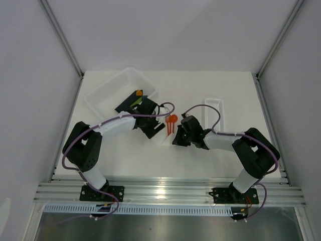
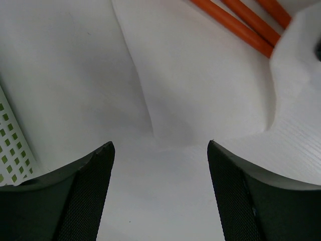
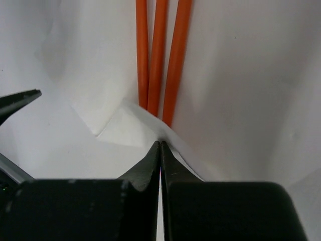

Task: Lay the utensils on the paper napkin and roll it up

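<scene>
The orange utensils [image 1: 171, 123] lie side by side on the white paper napkin [image 1: 162, 140] at the table's middle. In the right wrist view their handles [image 3: 159, 55] run straight away from me, and a napkin edge [image 3: 120, 125] is folded up over their near ends. My right gripper [image 3: 160, 143] is shut, pinching that raised edge; it shows in the top view [image 1: 179, 139] just right of the napkin. My left gripper [image 2: 159, 144] is open and empty, low over the napkin [image 2: 200, 80], with the handles [image 2: 235, 25] beyond it; in the top view it [image 1: 155, 131] is at the napkin's left.
A large translucent white bin [image 1: 100, 93] stands at the back left with dark green and black bars [image 1: 134, 96] in it; its perforated wall [image 2: 12, 150] is just left of my left fingers. A narrow ribbed white tray [image 1: 216, 108] lies at the back right.
</scene>
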Controlling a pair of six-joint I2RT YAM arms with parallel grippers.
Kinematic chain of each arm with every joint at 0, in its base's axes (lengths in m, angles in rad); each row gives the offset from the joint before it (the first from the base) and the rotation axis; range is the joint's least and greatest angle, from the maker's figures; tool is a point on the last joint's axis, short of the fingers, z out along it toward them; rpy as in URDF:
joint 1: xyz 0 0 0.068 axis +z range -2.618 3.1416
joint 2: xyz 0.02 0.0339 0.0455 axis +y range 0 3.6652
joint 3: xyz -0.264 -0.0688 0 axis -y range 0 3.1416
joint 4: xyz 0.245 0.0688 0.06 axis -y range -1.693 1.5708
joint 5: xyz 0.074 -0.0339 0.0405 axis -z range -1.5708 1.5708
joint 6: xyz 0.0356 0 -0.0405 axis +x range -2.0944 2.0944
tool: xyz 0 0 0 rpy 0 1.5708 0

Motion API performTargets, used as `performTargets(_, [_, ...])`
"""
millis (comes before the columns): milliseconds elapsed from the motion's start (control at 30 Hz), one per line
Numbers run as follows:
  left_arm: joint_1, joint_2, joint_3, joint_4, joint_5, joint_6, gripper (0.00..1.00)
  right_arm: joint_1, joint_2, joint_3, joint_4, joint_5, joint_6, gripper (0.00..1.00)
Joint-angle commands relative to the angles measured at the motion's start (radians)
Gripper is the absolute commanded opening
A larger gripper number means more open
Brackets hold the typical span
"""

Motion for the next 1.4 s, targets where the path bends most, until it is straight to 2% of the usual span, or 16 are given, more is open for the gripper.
performTargets(0, [-0.03,-0.065,-0.012,0.04,0.041,0.025,0.77,-0.018,0.041,0.062,0.042,-0.027,-0.032,0.0])
performTargets(200, [-0.096,-0.077,-0.044,0.095,0.061,0.072,0.66,-0.03,0.052,0.062,0.075,-0.062,-0.018,0.0])
performTargets(433, [-0.14,-0.055,-0.072,0.141,0.126,0.108,0.62,-0.058,0.052,0.013,0.134,-0.102,0.031,0.0])
performTargets(533, [-0.142,-0.044,-0.067,0.166,0.151,0.097,0.55,-0.076,0.052,0.003,0.15,-0.126,0.051,0.0])
performTargets(633, [-0.143,-0.044,-0.07,0.186,0.153,0.079,0.42,-0.079,0.06,0.005,0.153,-0.127,0.061,0.0])
performTargets(767, [-0.145,-0.024,-0.05,0.164,0.162,0.086,0.36,-0.084,0.08,0.006,0.168,-0.136,0.072,0.0])
performTargets(967, [-0.192,0.051,-0.015,0.109,0.148,0.171,0.36,-0.087,0.077,0.003,0.168,-0.137,0.078,0.0])
performTargets(1367, [-0.171,0.15,0.086,0.002,0.137,0.103,0.33,-0.104,0.083,-0.003,0.17,-0.151,0.1,0.0])
